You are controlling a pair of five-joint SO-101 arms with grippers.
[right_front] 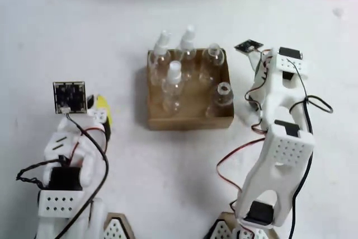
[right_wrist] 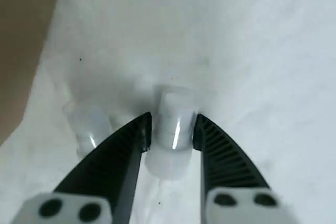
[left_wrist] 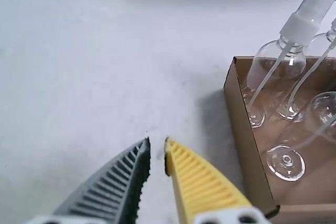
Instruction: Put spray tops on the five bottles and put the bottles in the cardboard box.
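We see the right gripper [right_wrist: 172, 127] clasping a blurred spray top [right_wrist: 176, 106] at three o'clock of the box [right_front: 190, 122], a second top [right_wrist: 89, 124] smeared beside it; the left gripper [left_wrist: 157, 148], nearly closed, holds nothing.

No legible text, label, number or sign appears in any view. The brown cardboard box [right_front: 190, 120], the clear plastic bottles [right_front: 173, 85] and the white desk [right_front: 112, 37] carry no readable marking.

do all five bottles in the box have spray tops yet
No: in the high view two bottles in the cardboard box stand open-necked, three carry spray tops.
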